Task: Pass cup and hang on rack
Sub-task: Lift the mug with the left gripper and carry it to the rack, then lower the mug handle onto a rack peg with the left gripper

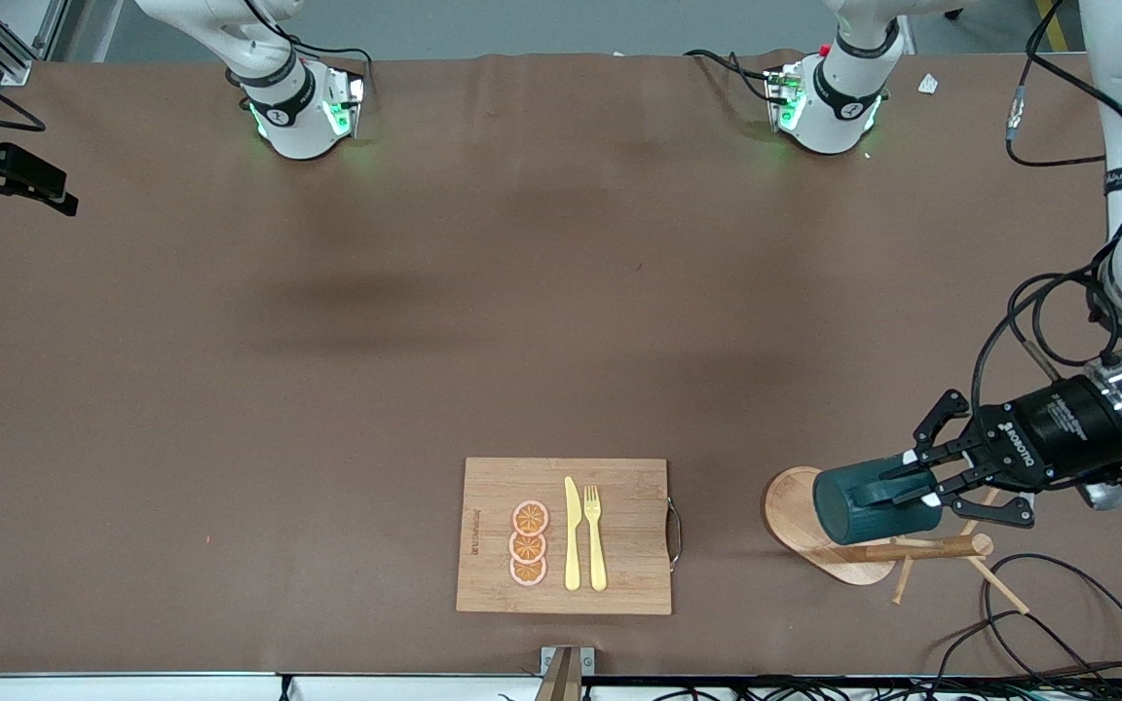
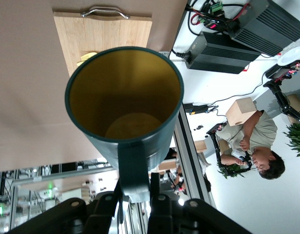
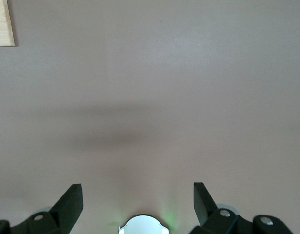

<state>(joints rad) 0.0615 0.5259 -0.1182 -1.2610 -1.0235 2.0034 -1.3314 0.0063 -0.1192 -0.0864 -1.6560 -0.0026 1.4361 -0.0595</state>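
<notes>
Cup position: the small dark teal cylindrical cup [image 1: 873, 503] with a mustard-yellow inside is held on its side in the air, over the oval base of the light wooden rack [image 1: 848, 547]. Its handle is pinched by the left pincer [image 1: 921, 479], whose fingers are pressed together on it. In the left wrist view the cup [image 2: 125, 112] shows its open mouth and yellow interior, with the handle running down between the black fingers [image 2: 157, 195] of the left pincer [image 2: 136, 194].

Rack position: the rack stands on the brown desk [image 1: 327, 389] at the left arm's end, near the edge closest to the front camera. Its central post and thin dowel pegs point toward the left arm's side of the view, just below the held cup. Whether the cup touches a peg cannot be told.

Right pincer [image 3: 137, 197]: its fingers are spread wide and hold nothing. It hangs over bare brown desk surface, and the right arm waits.

Other items: a rectangular bamboo cutting board [image 1: 619, 574] with a metal handle lies near the same desk edge, well apart from the rack toward the right arm's end. On it lie three orange slices [image 1: 529, 543], a yellow knife [image 1: 572, 534] and a yellow fork [image 1: 595, 535], side by side.
</notes>
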